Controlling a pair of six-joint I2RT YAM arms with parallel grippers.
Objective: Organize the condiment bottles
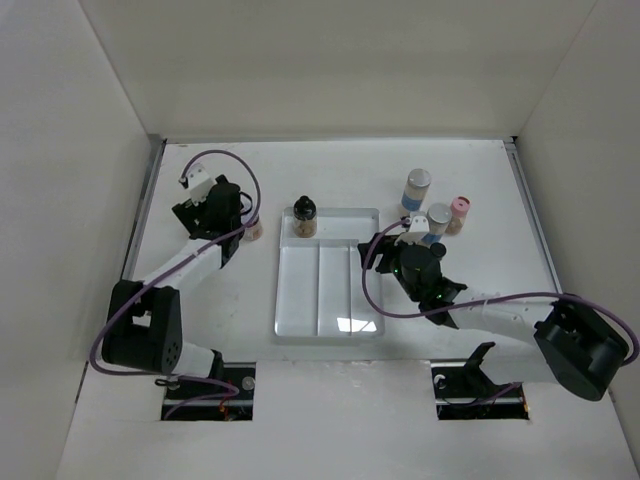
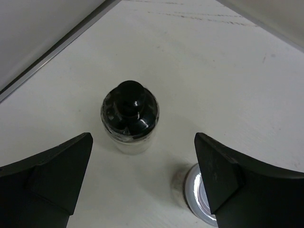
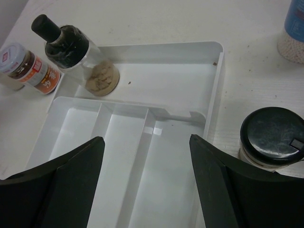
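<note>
Pick step: left end effector [image 2: 143, 152], wide open & empty, frames black-capped clear glass jar [image 2: 129, 116] at frame centre, needs advance + close; right end effector [image 3: 147, 140] also agape, holding nothing, over white divided plastic tray [image 3: 216, 85].

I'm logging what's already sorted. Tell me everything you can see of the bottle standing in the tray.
The bottle is a small clear jar with a black knobbed cap and tan contents settled at its bottom. It stands upright in the tray's long far compartment, near its left end, resting on the tray floor. Nothing else touches it.
</note>
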